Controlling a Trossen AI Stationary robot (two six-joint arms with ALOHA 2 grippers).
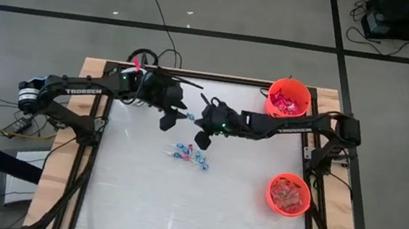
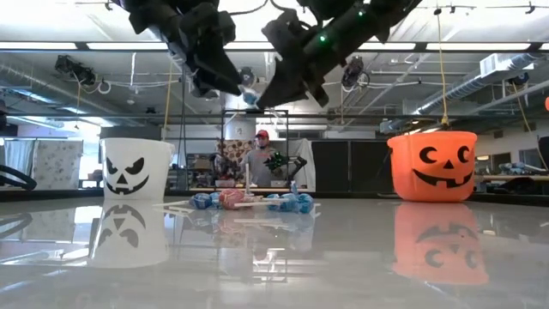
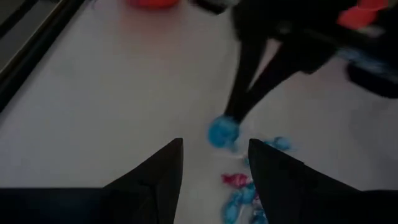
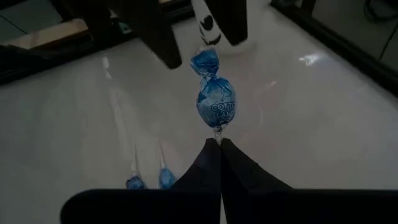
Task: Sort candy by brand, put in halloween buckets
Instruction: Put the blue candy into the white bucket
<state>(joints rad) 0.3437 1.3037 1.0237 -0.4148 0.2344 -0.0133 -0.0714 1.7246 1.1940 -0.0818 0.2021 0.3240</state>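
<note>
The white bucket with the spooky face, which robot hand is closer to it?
Left. The left gripper hangs open near the white bucket; the right gripper, pinching a blue candy, is just beyond.

You look down on a white table [image 1: 144,202] with a wooden rim, standing on grey floor [image 1: 228,5] crossed by black cables [image 1: 158,16]. Behind it, a person [image 2: 260,159] in a red cap stands beneath ceiling pipes [image 2: 480,81].
</note>
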